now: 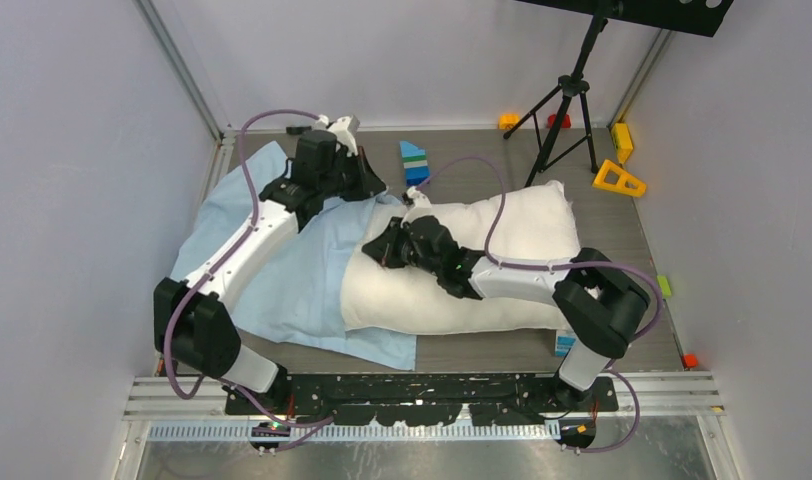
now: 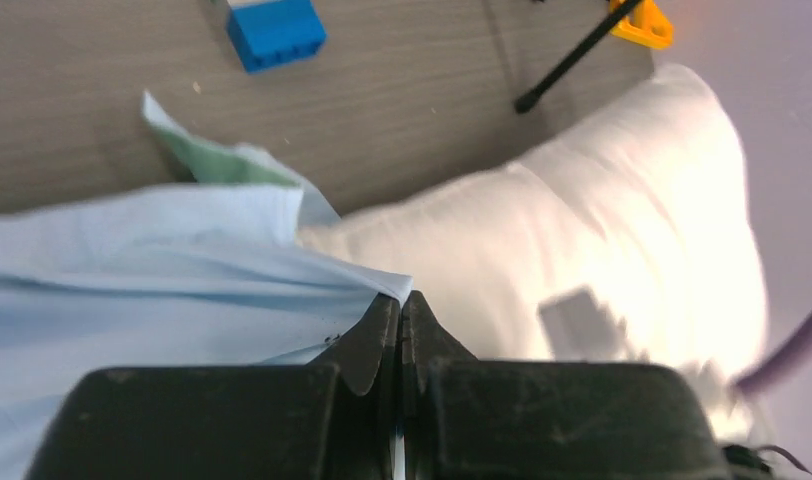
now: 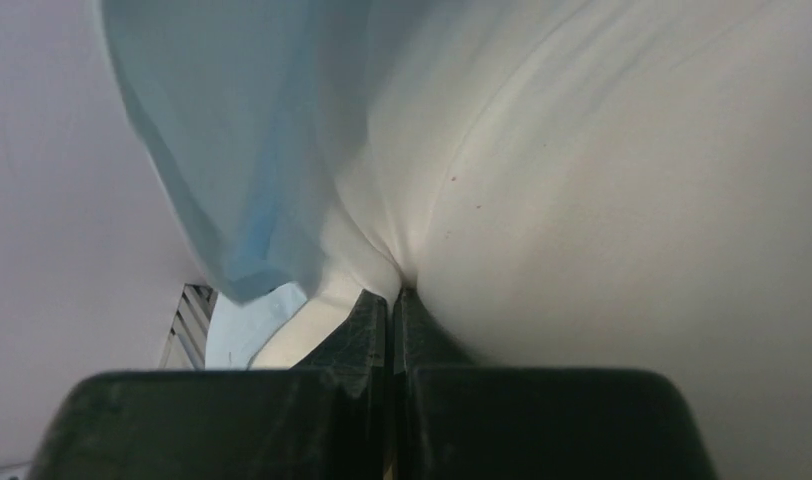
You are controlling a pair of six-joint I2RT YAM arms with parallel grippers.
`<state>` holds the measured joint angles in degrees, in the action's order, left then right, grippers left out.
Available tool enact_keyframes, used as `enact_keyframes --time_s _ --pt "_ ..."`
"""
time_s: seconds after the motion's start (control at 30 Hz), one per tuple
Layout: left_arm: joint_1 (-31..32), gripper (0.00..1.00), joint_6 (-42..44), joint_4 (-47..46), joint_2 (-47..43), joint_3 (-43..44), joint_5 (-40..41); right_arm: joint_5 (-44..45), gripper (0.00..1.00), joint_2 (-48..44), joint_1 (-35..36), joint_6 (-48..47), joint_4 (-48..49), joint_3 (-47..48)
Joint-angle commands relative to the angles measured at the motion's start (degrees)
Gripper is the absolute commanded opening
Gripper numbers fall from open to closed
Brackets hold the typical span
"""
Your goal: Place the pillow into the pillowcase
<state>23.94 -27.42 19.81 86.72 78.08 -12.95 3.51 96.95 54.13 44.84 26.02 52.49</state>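
Note:
The white pillow [image 1: 482,265] lies across the middle of the table, its left end on the light-blue pillowcase [image 1: 292,280] spread at the left. My left gripper [image 1: 367,185] is shut on the pillowcase's far edge [image 2: 312,270], lifting it beside the pillow [image 2: 582,240]; a mint-green fold [image 2: 217,165] shows behind. My right gripper [image 1: 382,250] is shut on a pinch of the pillow's fabric [image 3: 582,200] at its left end, with the pillowcase [image 3: 242,150] hanging just left of it.
A blue-green toy block stack [image 1: 414,162] stands behind the pillow; it also shows in the left wrist view [image 2: 275,32]. A black tripod [image 1: 567,100] stands at back right, with yellow blocks [image 1: 619,178] and small red and orange pieces near the walls.

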Motion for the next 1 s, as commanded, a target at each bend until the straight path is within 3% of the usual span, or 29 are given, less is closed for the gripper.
enact_keyframes --time_s 0.0,0.13,0.23,0.4,0.47,0.6,0.73,0.97 --pt "0.40 0.00 -7.22 -8.08 -2.62 -6.17 -9.83 0.27 0.00 0.20 -5.75 1.68 -15.04 1.54" --pt "0.86 0.01 -8.90 -3.43 2.73 -5.72 -11.92 6.30 0.00 0.88 -6.72 3.94 -15.67 4.55" --pt "1.45 0.08 -10.11 -1.02 4.38 -4.16 -10.50 9.06 0.00 2.46 -6.67 5.17 -14.17 5.47" --pt "1.46 0.46 -9.50 7.33 1.48 1.69 -2.31 9.34 0.00 0.93 -6.12 -0.41 -19.08 8.40" --pt "1.46 0.55 -8.58 11.08 -0.04 3.98 0.33 9.71 0.08 -1.15 -5.78 -2.81 -22.58 9.07" --pt "1.46 0.69 -7.38 16.05 -4.25 4.98 4.56 10.89 0.35 -5.65 -4.07 -6.72 -29.49 8.89" --pt "1.47 0.71 -6.73 18.50 -10.77 0.88 7.57 15.15 0.51 -10.62 -0.27 -10.44 -35.27 8.86" --pt "3.57 0.64 -6.51 24.35 -24.28 -8.62 11.59 22.37 0.62 -17.77 5.90 -21.10 -43.38 8.69"
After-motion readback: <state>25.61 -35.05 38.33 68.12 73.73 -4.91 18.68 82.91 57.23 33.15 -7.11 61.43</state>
